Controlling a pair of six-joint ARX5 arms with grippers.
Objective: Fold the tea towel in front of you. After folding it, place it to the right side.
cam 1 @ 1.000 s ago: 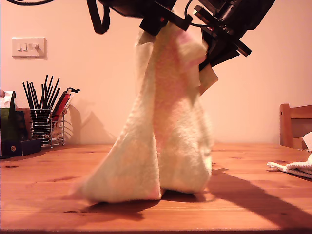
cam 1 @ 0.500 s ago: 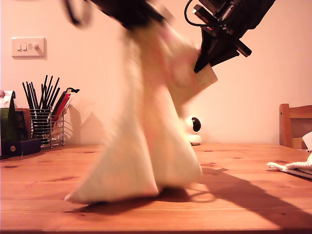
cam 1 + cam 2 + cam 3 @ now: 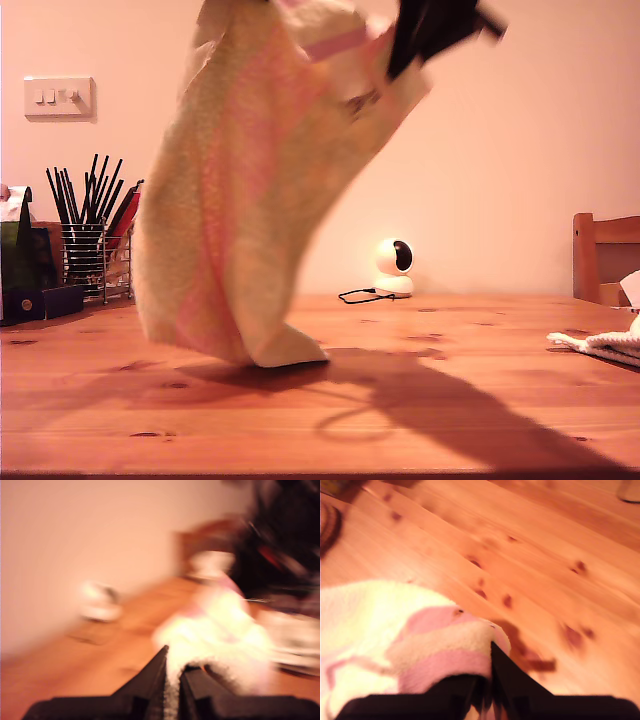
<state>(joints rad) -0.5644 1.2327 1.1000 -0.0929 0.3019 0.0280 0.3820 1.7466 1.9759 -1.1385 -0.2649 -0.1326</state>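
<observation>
The tea towel [image 3: 250,190], cream with pink stripes, hangs from the top of the exterior view, and its lower corner touches the wooden table [image 3: 480,400]. At the top of the exterior view's right, my second gripper [image 3: 440,30] shows as a black blur holding one upper corner. In the second wrist view my second gripper [image 3: 490,680] is shut on a pink-striped towel edge [image 3: 440,655], high above the table. The blurred first wrist view has my first gripper [image 3: 172,682] shut on the towel's fluffy edge [image 3: 215,630]. My first gripper is out of the exterior view.
In the exterior view, a wire holder of black sticks [image 3: 90,240] and dark boxes [image 3: 30,275] stand at the back left. A small white camera [image 3: 393,266] sits at the back. A wooden chair [image 3: 605,255] and a white cloth [image 3: 600,345] are at the right edge.
The towel has swung up and toward the exterior view's left, so only its lower corner rests on the table. The arms rose, and the white camera behind is uncovered.
</observation>
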